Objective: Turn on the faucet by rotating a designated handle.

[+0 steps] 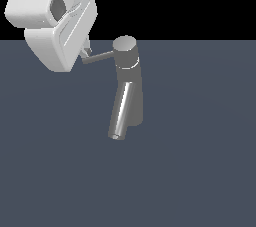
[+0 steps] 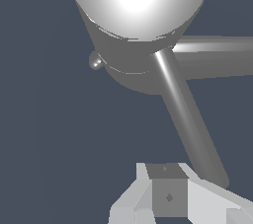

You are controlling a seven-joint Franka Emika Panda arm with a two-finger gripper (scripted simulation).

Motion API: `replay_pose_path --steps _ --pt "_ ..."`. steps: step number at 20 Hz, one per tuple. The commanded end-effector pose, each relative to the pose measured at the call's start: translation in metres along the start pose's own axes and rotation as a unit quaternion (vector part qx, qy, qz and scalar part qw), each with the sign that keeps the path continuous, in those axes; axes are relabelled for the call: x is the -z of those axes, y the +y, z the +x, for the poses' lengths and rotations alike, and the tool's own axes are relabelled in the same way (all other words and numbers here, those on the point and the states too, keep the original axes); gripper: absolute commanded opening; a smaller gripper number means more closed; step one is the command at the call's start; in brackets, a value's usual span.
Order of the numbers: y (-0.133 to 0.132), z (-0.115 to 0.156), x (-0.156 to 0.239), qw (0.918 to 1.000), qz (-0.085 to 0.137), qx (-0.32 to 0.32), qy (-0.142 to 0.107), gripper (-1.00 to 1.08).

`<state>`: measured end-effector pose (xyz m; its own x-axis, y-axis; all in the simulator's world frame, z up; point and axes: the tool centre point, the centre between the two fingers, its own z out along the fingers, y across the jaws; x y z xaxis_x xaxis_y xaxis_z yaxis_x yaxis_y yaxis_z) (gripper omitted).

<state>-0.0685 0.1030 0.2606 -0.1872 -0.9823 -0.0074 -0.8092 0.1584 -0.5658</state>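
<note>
The dark grey faucet (image 1: 128, 88) stands upright in the middle of the exterior view, with its round cap (image 1: 125, 44) on top and its shiny slanted spout (image 1: 121, 111) pointing down toward the front. The handle (image 1: 98, 57) is a thin rod sticking out from the cap toward the exterior view's left. My white gripper (image 1: 86, 51) hangs at the upper left, fingertips right at the handle's free end, touching or nearly so. In the wrist view the cap (image 2: 138, 1), handle (image 2: 190, 119) and spout (image 2: 217, 55) show; the gripper (image 2: 168, 188) looks shut, beside the rod's end, holding nothing.
The faucet stands on a flat dark blue-grey floor (image 1: 200, 171). A small round knob (image 2: 95, 61) shows on the side of the faucet body in the wrist view.
</note>
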Motion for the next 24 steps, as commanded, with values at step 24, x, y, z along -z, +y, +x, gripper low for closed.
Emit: replay_pose_path --steps 24 --pt "0.053 0.041 -0.001 1.0 -0.003 -0.002 0.005 -1.0"
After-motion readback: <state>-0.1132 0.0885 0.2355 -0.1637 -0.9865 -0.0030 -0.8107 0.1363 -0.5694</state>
